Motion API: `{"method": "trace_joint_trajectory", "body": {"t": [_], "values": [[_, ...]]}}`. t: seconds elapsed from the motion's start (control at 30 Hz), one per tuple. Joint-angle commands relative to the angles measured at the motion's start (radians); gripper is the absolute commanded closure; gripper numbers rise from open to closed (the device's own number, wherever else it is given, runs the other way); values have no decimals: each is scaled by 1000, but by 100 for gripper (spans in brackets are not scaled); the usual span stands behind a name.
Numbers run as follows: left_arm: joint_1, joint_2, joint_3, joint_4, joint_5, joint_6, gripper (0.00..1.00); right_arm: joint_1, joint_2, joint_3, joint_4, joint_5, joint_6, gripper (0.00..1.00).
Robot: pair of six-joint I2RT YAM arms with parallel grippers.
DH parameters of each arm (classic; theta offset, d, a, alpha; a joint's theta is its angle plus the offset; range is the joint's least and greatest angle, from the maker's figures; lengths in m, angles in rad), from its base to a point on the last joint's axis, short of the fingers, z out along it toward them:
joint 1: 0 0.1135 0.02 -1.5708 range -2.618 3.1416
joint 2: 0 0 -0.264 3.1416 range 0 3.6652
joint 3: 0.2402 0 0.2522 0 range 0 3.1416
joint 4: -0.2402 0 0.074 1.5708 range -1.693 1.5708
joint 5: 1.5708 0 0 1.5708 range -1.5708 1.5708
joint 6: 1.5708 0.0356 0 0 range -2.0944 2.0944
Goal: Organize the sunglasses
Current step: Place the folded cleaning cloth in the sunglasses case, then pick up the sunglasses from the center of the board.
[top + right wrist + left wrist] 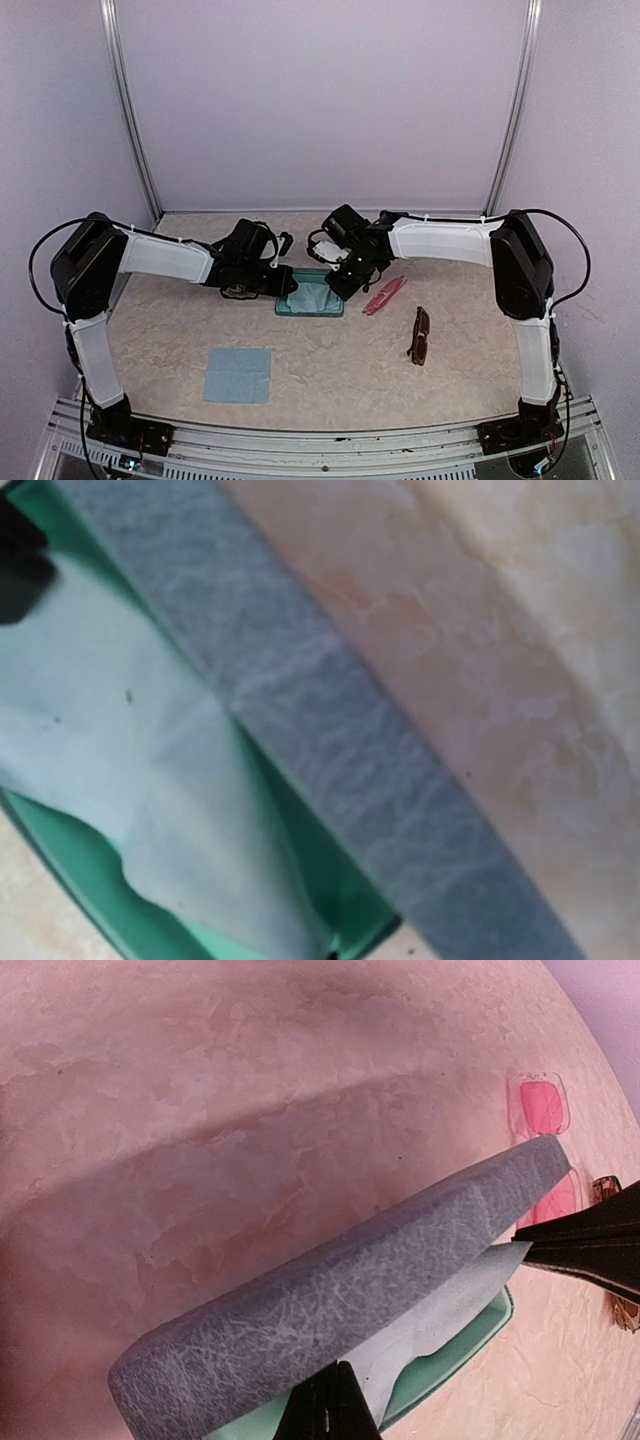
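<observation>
The pink-red sunglasses (385, 296) lie folded on the table right of the blue-teal hard case (310, 298). The reddish-brown sunglasses (419, 335) lie further right and nearer. In the left wrist view the case lid (330, 1300) is raised over the green inside (450, 1365), which holds a pale cloth (440, 1310). My left gripper (330, 1388) is shut on the pale cloth. My right gripper (345, 283) is at the case's right end; one dark finger (590, 1245) reaches the lid there. The right wrist view shows lid (330, 730), cloth (120, 730) and green lining (60, 880).
A square blue-grey cloth (238, 375) lies flat at the near left. The pink sunglasses also show in the left wrist view (545, 1110), just beyond the lid's right end. Metal posts and a pale wall stand behind the table.
</observation>
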Motion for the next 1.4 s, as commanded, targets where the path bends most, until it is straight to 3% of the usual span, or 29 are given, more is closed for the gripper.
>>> {"method": "trace_joint_trajectory", "body": {"t": [0.0, 0.2, 0.3, 0.43, 0.73, 0.93, 1.37], "values": [[9, 34, 26, -7, -33, -11, 100, -7, 25, 31, 0, -16, -4, 100], [14, 56, 46, -7, -45, -5, 100, -9, 41, 45, 9, -11, 4, 100], [15, 67, 56, -8, -45, -4, 95, -9, 50, 55, 11, 0, 7, 100], [15, 69, 65, -10, -50, -2, 83, -11, 57, 64, 11, 5, 9, 92], [14, 29, 51, -17, -79, -5, 66, -11, 25, 50, 18, 9, 28, 77], [1, -10, 25, -14, -100, -14, 63, -12, -49, 7, 31, 37, 55, 71], [-37, -67, -22, 5, -135, -22, 62, -20, -312, -292, 129, 109, 166, 63]]}}
